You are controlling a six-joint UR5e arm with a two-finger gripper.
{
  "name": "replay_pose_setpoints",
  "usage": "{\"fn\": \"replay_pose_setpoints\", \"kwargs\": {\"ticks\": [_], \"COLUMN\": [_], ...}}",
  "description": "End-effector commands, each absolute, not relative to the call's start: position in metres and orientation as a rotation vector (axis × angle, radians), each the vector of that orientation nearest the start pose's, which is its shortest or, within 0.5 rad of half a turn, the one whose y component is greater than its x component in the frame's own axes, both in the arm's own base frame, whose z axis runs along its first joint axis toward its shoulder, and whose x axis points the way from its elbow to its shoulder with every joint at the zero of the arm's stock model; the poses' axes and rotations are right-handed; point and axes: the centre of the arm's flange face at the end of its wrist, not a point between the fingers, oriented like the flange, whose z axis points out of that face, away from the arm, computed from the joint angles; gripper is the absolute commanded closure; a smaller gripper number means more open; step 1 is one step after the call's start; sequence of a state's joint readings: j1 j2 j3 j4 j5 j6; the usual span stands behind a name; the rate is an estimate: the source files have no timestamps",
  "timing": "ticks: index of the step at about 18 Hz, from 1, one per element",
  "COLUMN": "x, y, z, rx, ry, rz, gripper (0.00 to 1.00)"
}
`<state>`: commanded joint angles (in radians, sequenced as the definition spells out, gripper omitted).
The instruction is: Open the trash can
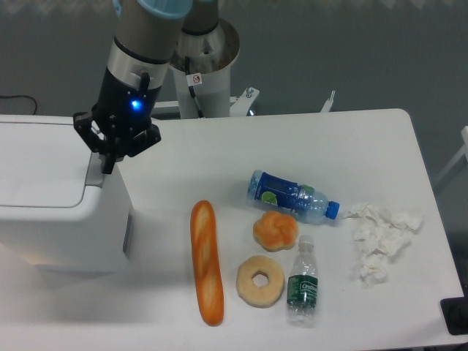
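- White plastic, the trash can [55, 197] sat at the table's [307, 131] left edge, its lid down.
- The gripper [108, 162] hung directly above the grey push bar [95, 170] at the bin's right rim, fingertips pointing down onto it.
- The fingers looked drawn together, grasping nothing.
- The bar lay straight below, its long axis along that rim, so pressing down seemed the coming move.

Baguette [207, 263] lies right of trash can [62, 197] (donut [260, 280] beyond).
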<state>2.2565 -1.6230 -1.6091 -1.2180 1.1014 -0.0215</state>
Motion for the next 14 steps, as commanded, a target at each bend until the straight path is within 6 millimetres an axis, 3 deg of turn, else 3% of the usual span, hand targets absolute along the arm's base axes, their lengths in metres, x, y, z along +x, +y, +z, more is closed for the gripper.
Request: {"fn": "replay_pose_setpoints", "kwargs": {"ticks": [6,11,13,14], "x": [-0.202,-0.218,-0.226,-0.233], "y": [0.524,0.519,0.517,0.515], "z": [0.494,0.517,0.527,0.532], "rx": [-2.559,-2.503,-2.480,-2.464], "ry": [-0.861,-0.870,-0.868,-0.875], "rz": [-0.491,-0.477,-0.456,-0.445], "gripper": [1.00,0.99,0.85,0.74]}}
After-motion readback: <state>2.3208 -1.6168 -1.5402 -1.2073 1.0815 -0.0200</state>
